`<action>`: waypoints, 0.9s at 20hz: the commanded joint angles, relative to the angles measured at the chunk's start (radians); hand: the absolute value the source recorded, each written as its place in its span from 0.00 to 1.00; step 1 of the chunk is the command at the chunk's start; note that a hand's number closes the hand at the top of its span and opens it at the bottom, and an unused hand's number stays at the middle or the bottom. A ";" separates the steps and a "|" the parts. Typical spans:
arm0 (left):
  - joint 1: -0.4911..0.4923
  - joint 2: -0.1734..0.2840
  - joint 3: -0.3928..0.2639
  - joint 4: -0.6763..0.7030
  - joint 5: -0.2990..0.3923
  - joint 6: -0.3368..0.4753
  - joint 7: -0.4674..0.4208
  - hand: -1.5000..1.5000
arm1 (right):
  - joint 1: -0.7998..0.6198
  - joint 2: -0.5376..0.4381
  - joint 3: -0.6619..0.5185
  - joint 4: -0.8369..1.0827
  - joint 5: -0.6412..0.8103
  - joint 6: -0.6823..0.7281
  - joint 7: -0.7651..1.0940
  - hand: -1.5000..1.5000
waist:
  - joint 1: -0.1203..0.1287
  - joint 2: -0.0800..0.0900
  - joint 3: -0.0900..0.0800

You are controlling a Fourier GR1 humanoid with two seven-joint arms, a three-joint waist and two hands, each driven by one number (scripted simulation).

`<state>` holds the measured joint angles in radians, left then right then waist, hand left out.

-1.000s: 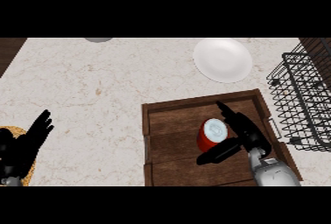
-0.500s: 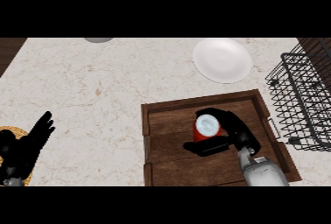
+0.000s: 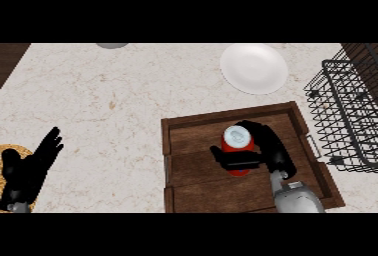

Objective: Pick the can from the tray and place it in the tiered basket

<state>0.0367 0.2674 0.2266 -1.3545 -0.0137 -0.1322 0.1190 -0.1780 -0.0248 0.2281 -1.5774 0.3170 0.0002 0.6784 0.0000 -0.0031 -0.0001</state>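
One red cylindrical can with a pale silver top (image 3: 238,148) stands upright in one dark brown wooden tray with raised plank walls (image 3: 193,150). It sits near the tray's middle, a little toward the far side. The robot's right hand (image 3: 267,145) is curled round it: black fingers arch over the can from its 3 o'clock side and the thumb crosses in front of it at about 6 o'clock, hiding the can's middle. Whether the can's base is touching the tray floor cannot be told.

One black wire tiered basket (image 3: 347,120) stands at 3 o'clock from the tray, just beside the tray's right wall, and runs off the right edge of the view. One round white plate (image 3: 255,67) lies at 12 o'clock from the tray, apart from it. One small grey rounded object (image 3: 112,45) is cut off by the far edge at about 11 o'clock.

The left hand (image 3: 29,167) rests at 9 o'clock near the view's left edge, its fingers straight and spread, holding nothing. Under it lies one round woven tan mat (image 3: 7,149), only partly in view.

The speckled cream stone counter (image 3: 111,110) has broad open room between the left hand and the tray. Dark wood strips (image 3: 11,57) show past its far left and far right corners.
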 commanded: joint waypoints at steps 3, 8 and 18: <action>0.009 0.024 0.025 0.007 0.020 -0.023 0.009 0.50 | 0.119 -0.057 0.286 -0.157 0.291 -0.009 0.029 1.00 | -0.015 -0.011 -0.003; 0.007 0.025 0.027 0.000 0.027 -0.025 0.028 0.50 | 0.110 -0.145 0.545 -0.274 0.592 0.051 0.175 1.00 | -0.028 -0.023 -0.005; -0.004 0.003 0.012 -0.022 0.012 0.003 0.066 0.50 | 0.162 -0.181 0.715 -0.806 1.077 0.182 0.515 1.00 | -0.035 -0.013 -0.002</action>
<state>0.0502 0.2808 0.2512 -1.3571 -0.0023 -0.1347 0.1498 -0.0209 -0.2185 0.8738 -2.2256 1.2230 0.1193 1.0417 -0.0383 -0.0198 -0.0025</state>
